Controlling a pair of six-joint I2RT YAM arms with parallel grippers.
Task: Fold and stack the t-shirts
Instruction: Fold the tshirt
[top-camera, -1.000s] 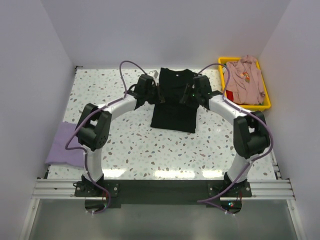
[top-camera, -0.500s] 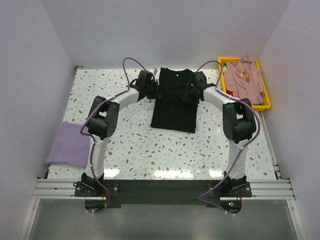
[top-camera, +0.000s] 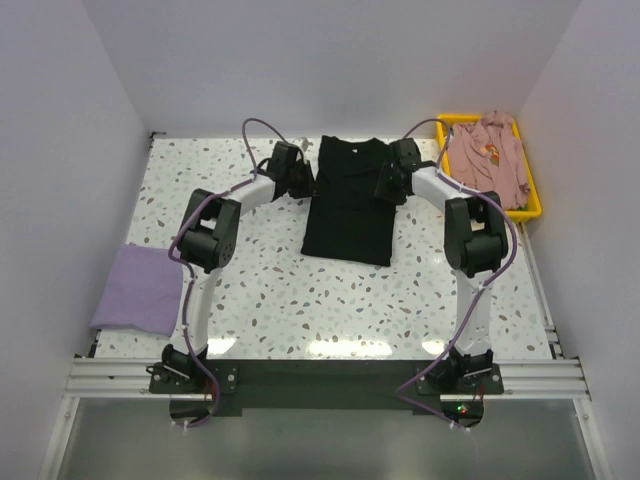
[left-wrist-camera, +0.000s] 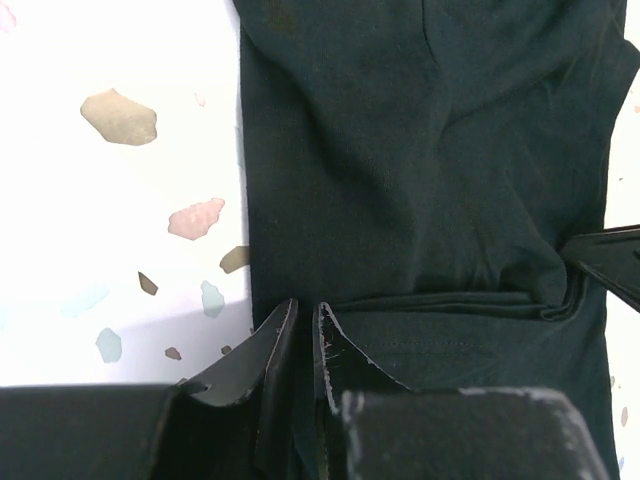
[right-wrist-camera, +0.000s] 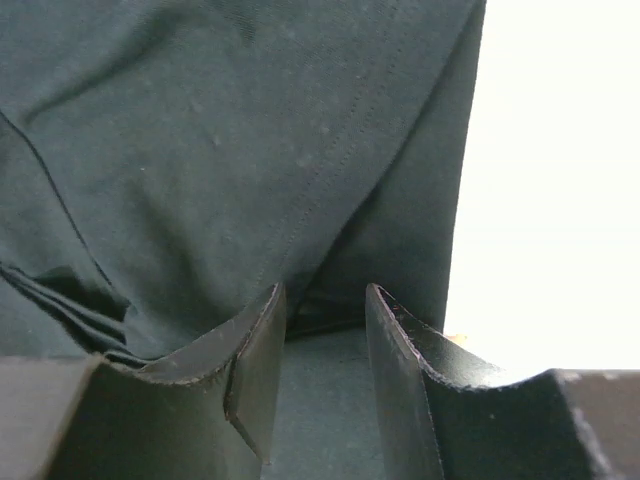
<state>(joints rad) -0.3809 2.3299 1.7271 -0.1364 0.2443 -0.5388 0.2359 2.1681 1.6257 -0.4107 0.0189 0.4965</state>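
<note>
The black t-shirt (top-camera: 346, 205) lies flat at the far middle of the table, sleeves folded in. My left gripper (top-camera: 303, 180) is at its left edge near the shoulder. In the left wrist view the jaws (left-wrist-camera: 307, 305) are closed to a thin gap with black cloth (left-wrist-camera: 420, 170) between them. My right gripper (top-camera: 383, 188) is at the shirt's right edge. Its jaws (right-wrist-camera: 325, 290) stand apart over the black cloth (right-wrist-camera: 220, 130). The lavender t-shirt (top-camera: 135, 288) lies folded at the table's left edge. The dusty-pink t-shirt (top-camera: 488, 158) is heaped in the bin.
The yellow plastic bin (top-camera: 536, 205) stands at the far right corner. White walls close in the table on the left, right and far sides. The speckled tabletop (top-camera: 330, 300) lies between the shirt and the arm bases.
Both grippers have moved away from me along the black t-shirt's sides towards its shoulders, and both arms have stretched out. The shirts have not moved.
</note>
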